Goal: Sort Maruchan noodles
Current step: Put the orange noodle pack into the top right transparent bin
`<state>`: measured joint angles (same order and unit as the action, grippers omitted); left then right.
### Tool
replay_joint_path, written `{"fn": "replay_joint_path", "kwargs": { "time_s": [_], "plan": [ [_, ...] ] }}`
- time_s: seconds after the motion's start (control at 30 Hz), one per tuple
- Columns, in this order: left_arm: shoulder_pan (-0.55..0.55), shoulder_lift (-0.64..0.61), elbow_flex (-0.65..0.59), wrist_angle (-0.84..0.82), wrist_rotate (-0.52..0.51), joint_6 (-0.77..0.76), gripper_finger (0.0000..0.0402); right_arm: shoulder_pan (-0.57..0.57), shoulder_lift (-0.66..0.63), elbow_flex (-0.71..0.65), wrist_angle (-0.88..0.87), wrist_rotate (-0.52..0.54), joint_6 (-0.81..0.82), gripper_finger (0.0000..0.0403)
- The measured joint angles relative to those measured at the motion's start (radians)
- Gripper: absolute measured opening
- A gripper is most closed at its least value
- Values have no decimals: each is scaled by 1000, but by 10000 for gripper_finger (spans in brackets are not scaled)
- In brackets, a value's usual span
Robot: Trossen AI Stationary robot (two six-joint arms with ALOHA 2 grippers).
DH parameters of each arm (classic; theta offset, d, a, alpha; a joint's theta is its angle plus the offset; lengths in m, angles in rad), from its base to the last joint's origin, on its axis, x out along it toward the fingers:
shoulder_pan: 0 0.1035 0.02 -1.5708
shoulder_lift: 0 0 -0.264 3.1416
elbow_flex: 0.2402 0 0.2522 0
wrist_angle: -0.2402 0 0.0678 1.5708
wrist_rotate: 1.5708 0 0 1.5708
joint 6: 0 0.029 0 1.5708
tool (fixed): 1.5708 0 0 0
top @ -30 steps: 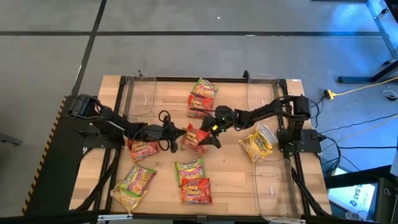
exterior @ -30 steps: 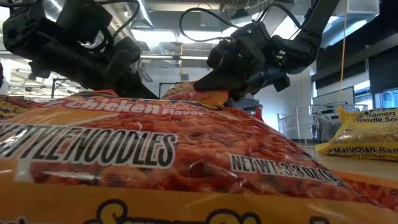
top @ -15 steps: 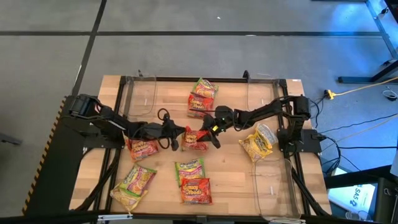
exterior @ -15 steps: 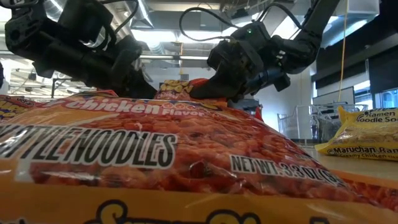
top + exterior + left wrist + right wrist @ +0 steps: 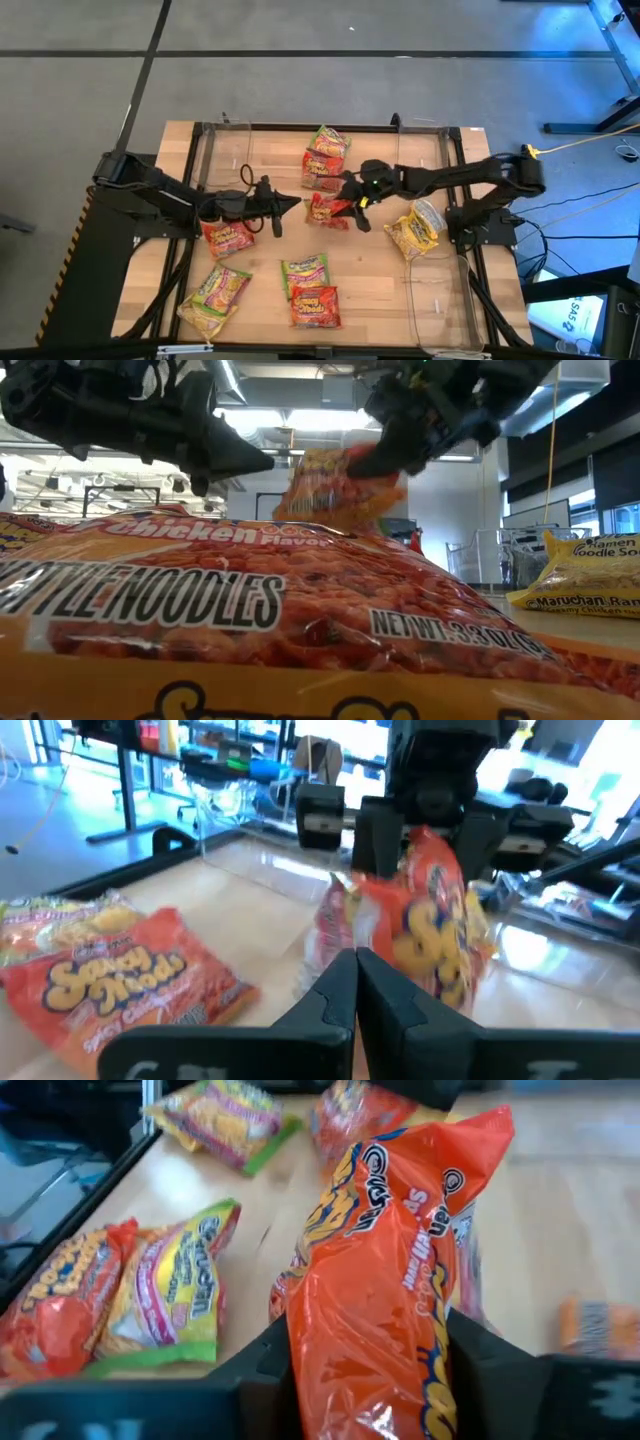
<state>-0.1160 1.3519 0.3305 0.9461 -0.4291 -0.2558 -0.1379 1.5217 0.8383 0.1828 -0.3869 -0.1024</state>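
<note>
My right gripper (image 5: 346, 208) is shut on a red-orange Maruchan noodles packet (image 5: 325, 210) above the table's middle. My left gripper (image 5: 292, 205) is shut, points level at that packet from the left and stands just short of it. Other packets lie flat on the table: a red-orange one (image 5: 321, 168) with a green-pink one (image 5: 329, 142) at the far middle, a red-orange one (image 5: 229, 238) under my left arm, and a green-pink one (image 5: 305, 269) and a red-orange one (image 5: 315, 307) near the front. A yellow one (image 5: 414, 233) lies at the right. My right gripper pinches the red-orange packet between its two fingers, across the packet's width near its right end (image 5: 330, 1370). The fingers come from the table's right, slanting down. The packet is lifted clear of the table and sticks out ahead of the fingers toward the left (image 5: 330, 485), crumpled.
Clear plastic bins stand at the far left (image 5: 226, 152), the far right (image 5: 424, 150) and the near right (image 5: 440, 300). A yellow-green packet (image 5: 214, 296) lies at the near left. Bare wood shows between the middle packets and the right bins.
My right gripper has risen with the red-orange packet and drawn back a little toward the table's right. The packet, which was already off the table between the two grippers, now hangs higher. My left gripper has risen clearly and stays shut.
</note>
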Motion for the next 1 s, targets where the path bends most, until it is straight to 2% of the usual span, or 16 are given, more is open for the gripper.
{"fn": "replay_joint_path", "kwargs": {
  "time_s": [0.17, 0.3, 0.4, 0.53, 0.7, 0.8, 1.0],
  "plan": [
    [-2, -8, 0, -8, 5, -2, 0, 0, -35, 2, -17, 35, -10, 137],
    [-2, -8, 0, -27, 8, -29, 5, 0, 19, 2, -21, 36, -10, 136],
    [-1, -8, 0, -27, 22, -58, 25, 0, 53, 1, -20, 40, -16, 129],
    [19, -7, 0, -16, 100, -114, 71, 0, 44, 1, -32, 70, -46, 123],
    [47, -7, 16, -1, 185, -138, 147, 0, -49, 0, -67, 87, -63, 125],
    [51, -2, 65, -10, 237, -129, 193, 0, -98, 0, -91, 106, -64, 125],
    [47, 35, 207, -150, 258, -53, 263, 1, -188, 0, -135, 90, -64, 126]
  ]
}}
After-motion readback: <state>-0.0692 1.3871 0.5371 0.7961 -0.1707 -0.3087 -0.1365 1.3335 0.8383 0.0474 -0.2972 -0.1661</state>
